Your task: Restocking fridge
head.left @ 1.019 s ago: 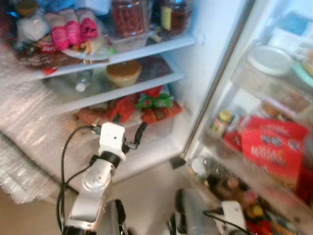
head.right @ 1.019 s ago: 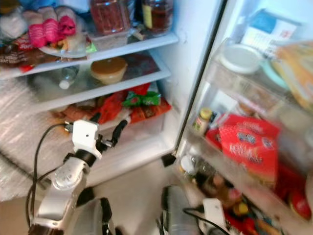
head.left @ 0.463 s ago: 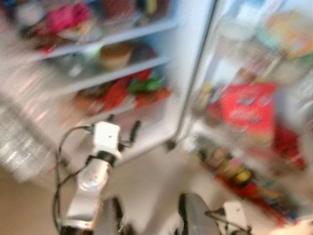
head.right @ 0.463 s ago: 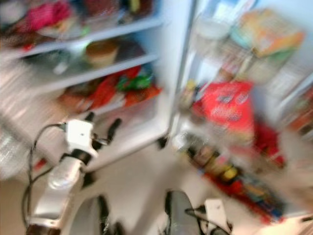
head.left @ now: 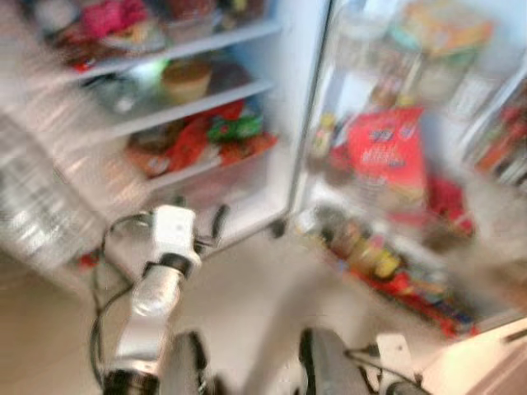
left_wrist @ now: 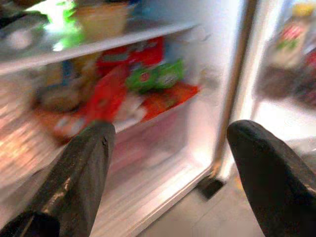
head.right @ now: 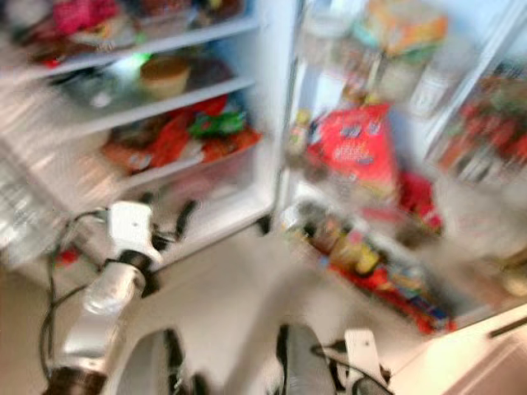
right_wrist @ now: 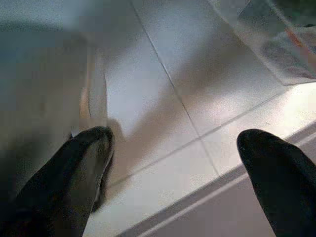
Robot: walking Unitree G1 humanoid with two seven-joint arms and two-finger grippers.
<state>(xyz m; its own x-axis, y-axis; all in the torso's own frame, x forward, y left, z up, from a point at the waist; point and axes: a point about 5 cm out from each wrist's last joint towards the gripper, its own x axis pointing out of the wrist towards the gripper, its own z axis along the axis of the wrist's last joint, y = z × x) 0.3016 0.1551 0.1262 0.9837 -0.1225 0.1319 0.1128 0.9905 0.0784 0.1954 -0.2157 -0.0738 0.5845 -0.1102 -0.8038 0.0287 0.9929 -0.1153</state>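
— Two grippers, both empty: our right gripper (right_wrist: 173, 173) hangs low over the floor tiles (right_wrist: 168, 89), fingers spread wide.

— Further out, our left gripper (left_wrist: 170, 163) faces the open fridge (head.left: 288, 99), fingers apart, before the red and green packets (left_wrist: 143, 74) on its lowest shelf.

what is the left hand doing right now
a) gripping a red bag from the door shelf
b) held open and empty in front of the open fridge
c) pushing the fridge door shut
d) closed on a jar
b: the left hand has its two black fingers spread wide with nothing between them, pointing at the fridge and its red and green packets.
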